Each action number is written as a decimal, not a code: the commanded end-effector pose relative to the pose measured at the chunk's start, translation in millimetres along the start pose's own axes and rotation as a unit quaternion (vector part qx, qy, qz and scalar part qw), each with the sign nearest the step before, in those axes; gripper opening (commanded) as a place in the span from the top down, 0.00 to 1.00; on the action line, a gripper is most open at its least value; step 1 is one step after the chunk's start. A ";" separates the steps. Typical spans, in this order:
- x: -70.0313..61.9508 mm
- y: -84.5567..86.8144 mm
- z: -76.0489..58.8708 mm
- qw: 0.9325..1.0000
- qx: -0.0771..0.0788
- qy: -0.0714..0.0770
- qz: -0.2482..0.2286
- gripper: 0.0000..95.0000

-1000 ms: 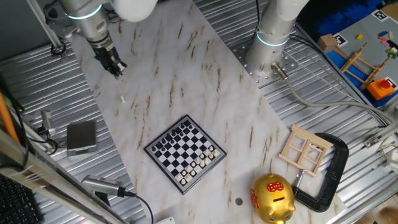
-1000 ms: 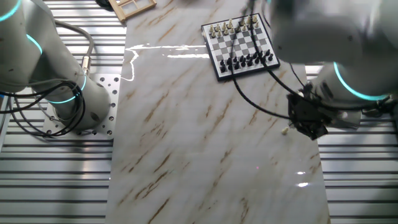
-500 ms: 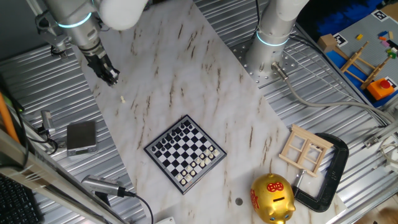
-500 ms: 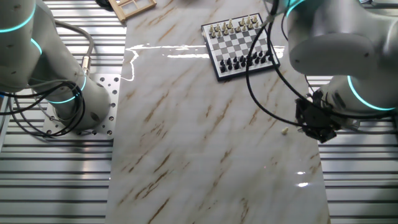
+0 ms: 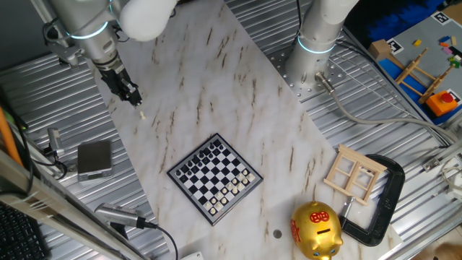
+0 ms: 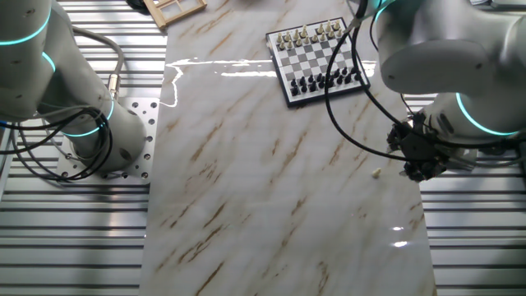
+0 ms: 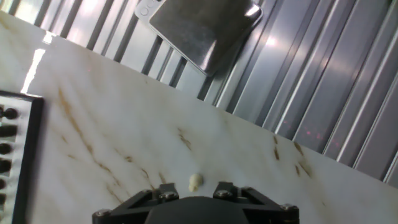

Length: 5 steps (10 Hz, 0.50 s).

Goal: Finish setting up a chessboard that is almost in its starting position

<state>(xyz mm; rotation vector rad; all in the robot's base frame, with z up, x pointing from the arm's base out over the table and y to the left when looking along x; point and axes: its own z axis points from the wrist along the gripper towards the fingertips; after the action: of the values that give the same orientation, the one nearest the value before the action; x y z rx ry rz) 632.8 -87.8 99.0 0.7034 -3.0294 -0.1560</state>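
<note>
Gripper [image 5: 133, 97] hangs low by the marble slab's left edge, its jaws are apart, a tiny cream piece [image 5: 143, 114] just beside it (lying loose), then the chessboard [image 5: 214, 178] mid-table, well apart.

A marbled sheet [image 5: 216, 87] covers the ribbed metal table [image 5: 404, 144]. On it: chessboard [image 5: 214, 178] at centre, loose cream piece [image 5: 142, 114] at 10 o'clock, piggy bank [image 5: 315, 230] and lattice [image 5: 354, 173] at 4 o'clock, grey box [image 5: 94, 158] at 8 o'clock.
</note>
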 end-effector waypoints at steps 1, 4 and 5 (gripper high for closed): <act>-0.1 0.6 2.6 1.000 0.000 0.001 -0.001 0.60; -0.9 0.7 11.5 1.000 0.002 0.001 -0.001 0.60; -0.6 0.3 14.2 1.000 0.003 0.000 -0.002 0.60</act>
<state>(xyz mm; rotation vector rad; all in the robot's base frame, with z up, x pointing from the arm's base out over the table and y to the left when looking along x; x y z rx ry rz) 631.8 -86.0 83.6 0.7130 -3.0265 -0.1490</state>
